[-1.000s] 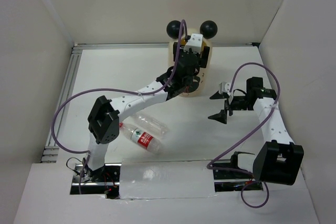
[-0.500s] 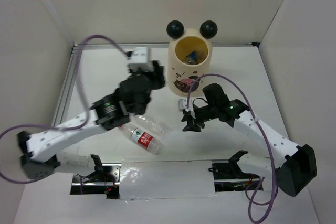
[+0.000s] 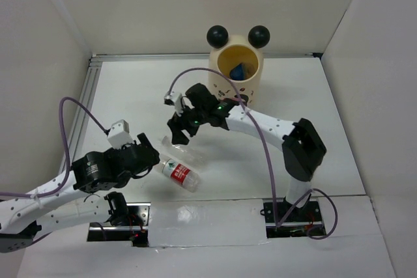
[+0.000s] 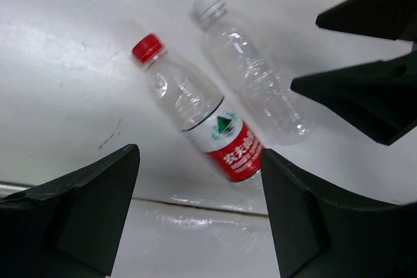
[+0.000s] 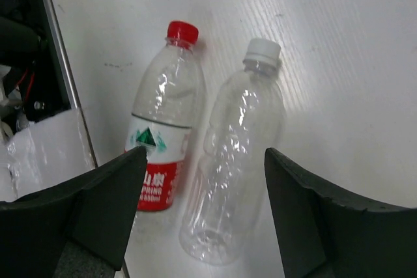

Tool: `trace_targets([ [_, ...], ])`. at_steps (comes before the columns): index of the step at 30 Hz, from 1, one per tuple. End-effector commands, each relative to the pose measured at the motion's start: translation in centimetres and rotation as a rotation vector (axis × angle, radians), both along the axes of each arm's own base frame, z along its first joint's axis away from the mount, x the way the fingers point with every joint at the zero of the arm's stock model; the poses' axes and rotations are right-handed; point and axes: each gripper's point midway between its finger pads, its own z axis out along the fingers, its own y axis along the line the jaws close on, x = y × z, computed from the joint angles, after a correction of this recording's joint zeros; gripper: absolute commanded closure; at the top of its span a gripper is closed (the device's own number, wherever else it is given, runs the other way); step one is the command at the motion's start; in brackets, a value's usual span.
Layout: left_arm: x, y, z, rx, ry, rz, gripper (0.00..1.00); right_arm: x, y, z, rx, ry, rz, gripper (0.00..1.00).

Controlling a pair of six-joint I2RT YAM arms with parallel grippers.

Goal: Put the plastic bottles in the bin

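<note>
Two plastic bottles lie side by side on the white table. One has a red cap and red-white label (image 3: 177, 172) (image 4: 195, 112) (image 5: 161, 141). The other is clear with a white cap (image 3: 190, 155) (image 4: 253, 79) (image 5: 238, 161). The cream bin (image 3: 247, 86) with two black ball ears stands at the back, with a blue-labelled bottle (image 3: 238, 69) inside. My left gripper (image 3: 151, 161) (image 4: 199, 216) is open and empty, just left of the red-cap bottle. My right gripper (image 3: 180, 133) (image 5: 205, 216) is open and empty, above the clear bottle's cap end.
An aluminium rail (image 3: 81, 118) runs along the table's left edge. White walls close in the left, back and right. A shiny white strip (image 3: 202, 222) covers the near edge between the arm bases. Purple cables loop off both arms.
My left arm has swung back from over the bin to the near left of the bottles. My right arm has crossed from the right side to above the clear bottle. The bottles have not moved.
</note>
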Motion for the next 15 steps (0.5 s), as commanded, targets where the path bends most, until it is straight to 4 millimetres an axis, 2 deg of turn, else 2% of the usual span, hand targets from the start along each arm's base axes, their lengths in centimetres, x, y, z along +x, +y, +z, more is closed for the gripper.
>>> trace_targets([
  [1,-2.4,1.3,-2.0,-0.084,0.140,0.111,0.13,0.7,2.8,-0.5,-0.012,0.055,-0.076,0.20],
  [2,-3.0,1.5,-2.5,-0.107,0.163,0.117,0.13,1.0,3.1,-3.0,-0.059,0.103,-0.100,0.20],
  [3,-3.0,1.6,-2.8,-0.097,0.168,0.118,0.13,1.2,3.0,-3.1,-0.064,0.098,-0.108,0.18],
  [10,-4.5,2.7,-4.9,-0.183,0.189,0.137,0.12,1.1,2.5,-9.4,-0.231,0.067,-0.142,0.13],
  [15,-4.7,2.3,-5.4,-0.200,0.204,0.125,0.10,1.4,1.8,-12.5,-0.319,0.045,-0.143,0.15],
])
